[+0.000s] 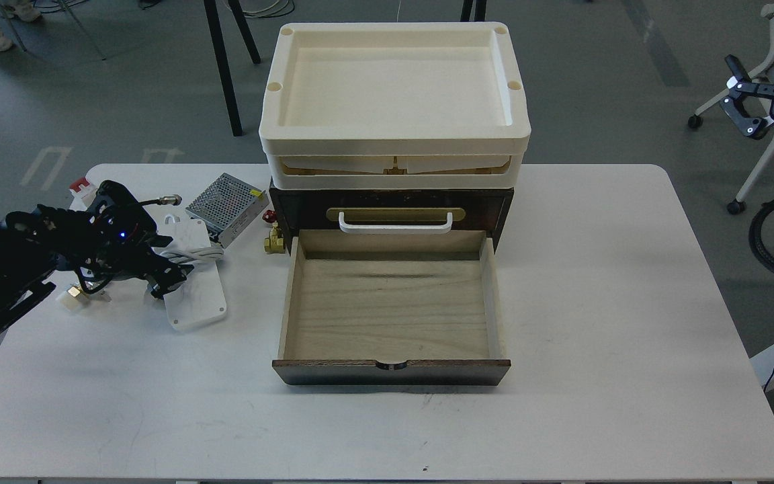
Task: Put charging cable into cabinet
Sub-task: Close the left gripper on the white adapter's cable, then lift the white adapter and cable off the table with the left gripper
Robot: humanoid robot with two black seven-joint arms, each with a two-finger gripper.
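A grey floor surrounds the white rounded-corner table point(595, 282), with black furniture legs at twelve o'clock and a wheeled white chair base at two o'clock. The dark brown wooden cabinet point(494, 205) stands at the table's centre, its light-wood drawer point(390, 302) pulled fully out toward six o'clock and bare inside. A cream plastic tray point(394, 94) sits on the cabinet top.

At nine o'clock the black left gripper point(165, 282) hangs over the flat white charging cable block point(195, 296), covering its left part; I cannot tell how far the fingers are spread (dark on dark). The white cord point(189, 254) bundles across the block's middle.

A silver perforated metal box point(224, 206) lies just behind the block. A small brass fitting point(274, 240) stands beside the cabinet's left edge. The right gripper is at two o'clock, off the table.
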